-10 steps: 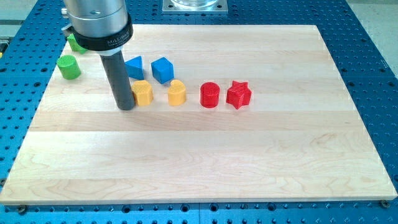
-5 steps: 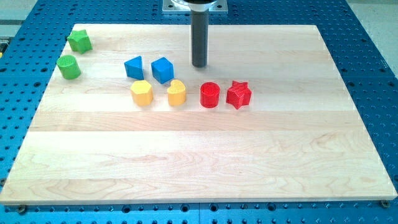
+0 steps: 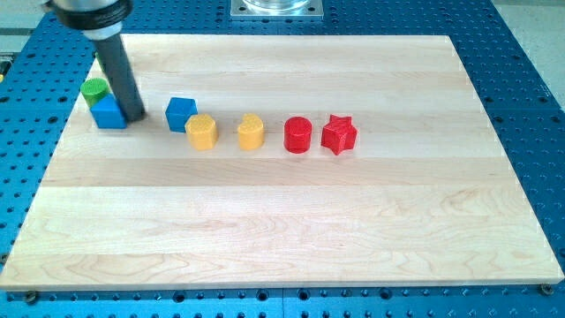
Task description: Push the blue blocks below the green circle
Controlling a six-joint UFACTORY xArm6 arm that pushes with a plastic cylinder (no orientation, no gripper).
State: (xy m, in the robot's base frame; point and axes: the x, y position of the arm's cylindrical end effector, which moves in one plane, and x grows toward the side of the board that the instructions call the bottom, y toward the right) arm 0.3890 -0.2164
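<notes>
The green circle (image 3: 94, 88) stands near the board's left edge. One blue block (image 3: 109, 114) lies right below it, touching it. My tip (image 3: 134, 116) rests against that block's right side, and the rod leans up to the view's top left. The second blue block, a cube (image 3: 180, 113), sits to the right of my tip, a small gap away, touching the upper left of a yellow block (image 3: 201, 132).
A second yellow block (image 3: 252, 132), a red circle (image 3: 298, 135) and a red star (image 3: 339, 134) continue the row to the right. The wooden board (image 3: 282, 230) lies on a blue perforated table. A green star seen earlier is hidden behind the rod.
My tip has moved from the board's top middle to the left. One blue block now lies under the green circle, and the blue cube has shifted left beside the yellow block.
</notes>
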